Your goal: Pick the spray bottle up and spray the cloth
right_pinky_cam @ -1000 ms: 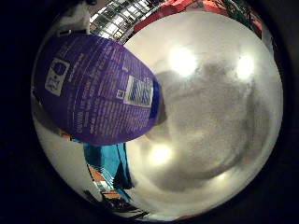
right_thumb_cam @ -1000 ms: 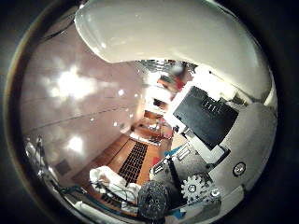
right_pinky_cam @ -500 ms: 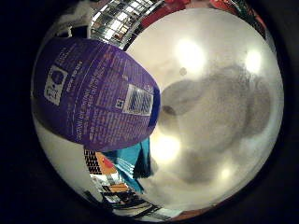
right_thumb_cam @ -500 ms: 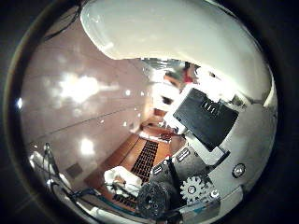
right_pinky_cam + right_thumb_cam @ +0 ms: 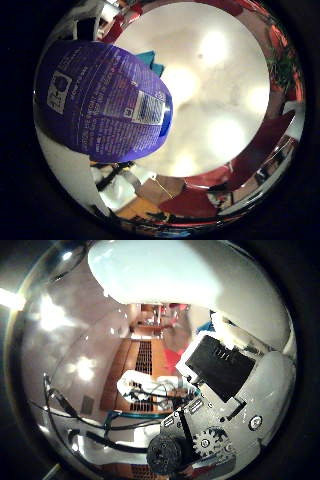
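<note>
The purple label [image 5: 102, 102] on the spray bottle [image 5: 80, 165] carries dense white print, a barcode panel [image 5: 148, 107] and a small white emblem [image 5: 59, 91], none of it legible; no other readable text found.

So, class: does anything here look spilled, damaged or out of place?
Nothing stands out. The purple-labelled bottle sits close against the palm, its label intact, with no liquid visible on the pale table beyond it. The hand shows no damage.
</note>
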Robot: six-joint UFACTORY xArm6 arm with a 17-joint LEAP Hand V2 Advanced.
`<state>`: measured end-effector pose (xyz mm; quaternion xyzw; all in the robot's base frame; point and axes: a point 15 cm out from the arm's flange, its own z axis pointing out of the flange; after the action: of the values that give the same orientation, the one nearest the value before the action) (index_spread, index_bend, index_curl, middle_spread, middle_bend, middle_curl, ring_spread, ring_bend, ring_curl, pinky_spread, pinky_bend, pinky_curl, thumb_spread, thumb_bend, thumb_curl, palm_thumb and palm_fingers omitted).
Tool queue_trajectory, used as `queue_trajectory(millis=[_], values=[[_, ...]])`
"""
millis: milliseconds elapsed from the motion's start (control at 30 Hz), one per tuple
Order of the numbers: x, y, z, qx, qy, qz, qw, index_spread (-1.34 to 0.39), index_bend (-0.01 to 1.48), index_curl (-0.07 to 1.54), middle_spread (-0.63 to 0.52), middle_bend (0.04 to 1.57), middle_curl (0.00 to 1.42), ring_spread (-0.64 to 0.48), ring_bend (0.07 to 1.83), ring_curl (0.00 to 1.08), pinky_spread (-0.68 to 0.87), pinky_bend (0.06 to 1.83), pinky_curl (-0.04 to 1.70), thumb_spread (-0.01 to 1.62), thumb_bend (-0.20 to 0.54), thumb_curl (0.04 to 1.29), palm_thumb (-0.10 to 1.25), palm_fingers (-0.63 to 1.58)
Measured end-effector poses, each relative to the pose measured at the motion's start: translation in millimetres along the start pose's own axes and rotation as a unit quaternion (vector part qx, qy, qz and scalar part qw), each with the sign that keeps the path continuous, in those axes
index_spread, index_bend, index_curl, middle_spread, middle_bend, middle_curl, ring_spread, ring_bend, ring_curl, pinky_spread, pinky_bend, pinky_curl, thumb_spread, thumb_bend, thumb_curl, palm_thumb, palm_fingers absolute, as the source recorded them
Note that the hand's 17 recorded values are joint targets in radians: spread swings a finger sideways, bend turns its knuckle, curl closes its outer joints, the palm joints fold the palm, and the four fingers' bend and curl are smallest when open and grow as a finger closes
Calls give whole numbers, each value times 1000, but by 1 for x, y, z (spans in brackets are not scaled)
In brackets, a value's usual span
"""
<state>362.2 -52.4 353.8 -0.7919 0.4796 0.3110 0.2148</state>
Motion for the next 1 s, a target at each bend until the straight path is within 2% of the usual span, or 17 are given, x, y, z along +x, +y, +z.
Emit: queue_trajectory(millis=[167,467,767,1000], values=[[-31,-8,29,-97,47,-21,994,-194,1131,784,-76,1374,647,-156,1495,591,-198,1041,1229,526,-21,914,1008,1167],[-68,-20,79,-236,129,-43,962,-195,1126,787,-75,1381,643,-158,1494,594,-211,1014,1273,517,-22,924,1003,1171],[-100,-24,85,-333,127,-15,934,-196,1122,790,-77,1382,644,-157,1494,595,-222,1004,1296,519,-21,930,1000,1174],[-110,-30,101,-393,134,31,909,-196,1121,791,-77,1380,645,-157,1493,596,-228,1001,1309,522,-20,936,998,1174]])
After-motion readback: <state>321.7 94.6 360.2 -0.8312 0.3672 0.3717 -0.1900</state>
